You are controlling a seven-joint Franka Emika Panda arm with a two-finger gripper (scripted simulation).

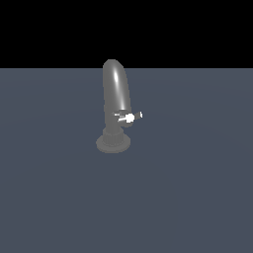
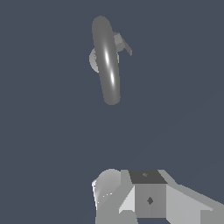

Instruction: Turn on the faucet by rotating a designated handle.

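Observation:
The faucet (image 1: 116,94) is a glossy dark grey tap with a thick arched spout on a round ribbed base (image 1: 113,143), standing mid-floor in the exterior view. The handle (image 1: 131,117) is a short silvery-white lever with bright tips, sticking out of the tap toward the exterior view's right, low on the spout. The wrist view shows the faucet (image 2: 108,61) from above, with the handle (image 2: 124,44) as a small grey tab beside the spout. Grey blocky parts of my gripper (image 2: 148,199) show at the frame edge, well apart from the faucet. Its fingers are not distinct. No arm shows in the exterior view.
The faucet stands on a flat dark blue-grey floor (image 1: 197,197) under a black background. No other object shows in either view.

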